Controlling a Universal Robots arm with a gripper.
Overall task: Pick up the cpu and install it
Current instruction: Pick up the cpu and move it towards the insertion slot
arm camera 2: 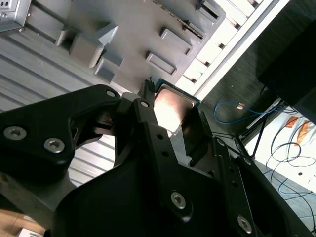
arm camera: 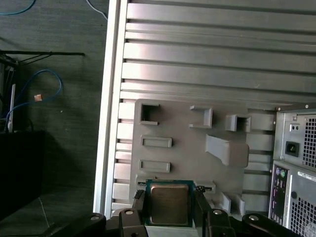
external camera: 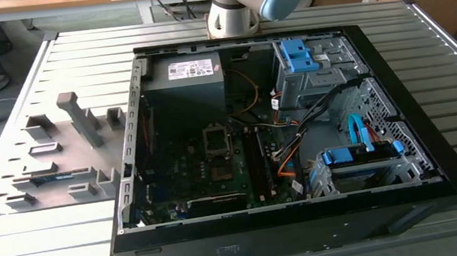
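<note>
Held fast in the gripper (arm camera: 169, 211), in both wrist views: the cpu (arm camera: 169, 203), a small square chip with a dull silvery face and a thin green border. Jaws clamped on it, one of the black fingers (arm camera: 140, 207) pressed against each of two opposite edges. Metal face turned toward the cameras, catching a warm glare in the second wrist view.

Directly behind the jaws: a grey fixture plate (arm camera: 187, 158) of raised blocks and shallow rectangular pockets. The chip hangs well clear of that plate.

Under the plate and stretching away past the fingertips: the slatted metal table (arm camera: 207, 59).

Off to one side of the jaws, hard by the plate's edge: the rear panel of the computer case (arm camera: 296, 168), sockets and vent holes showing. Off to the other side, beyond the table's rim: dark floor (arm camera: 49, 163) and a loop of blue cable (arm camera: 49, 84).

Farthest back, in the exterior view: the same case lying open on the table with its circuit board facing up, the plate beside it on the exterior view's left, and the arm's base (external camera: 242, 7) standing at the table's far edge.
</note>
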